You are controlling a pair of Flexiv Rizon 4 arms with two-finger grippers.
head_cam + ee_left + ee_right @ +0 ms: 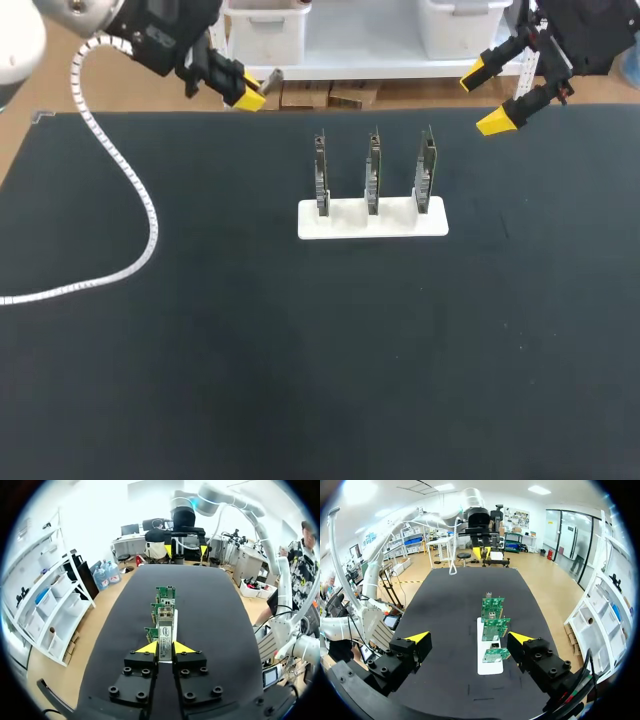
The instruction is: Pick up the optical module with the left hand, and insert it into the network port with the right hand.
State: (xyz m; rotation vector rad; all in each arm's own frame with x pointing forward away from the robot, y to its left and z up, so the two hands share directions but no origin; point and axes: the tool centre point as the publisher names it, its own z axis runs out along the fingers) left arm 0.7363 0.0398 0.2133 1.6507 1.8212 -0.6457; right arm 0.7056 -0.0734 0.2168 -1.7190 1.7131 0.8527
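Left gripper [165, 648] clamped on the optical module [165, 630], off the white stand's [345, 222] left end, module's long axis aimed along its row of boards [372, 175]; right gripper [469, 638] spread empty beyond the stand's right end.

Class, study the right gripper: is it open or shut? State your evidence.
Open. On the right gripper the yellow fingertips stand wide apart, gripping nothing.
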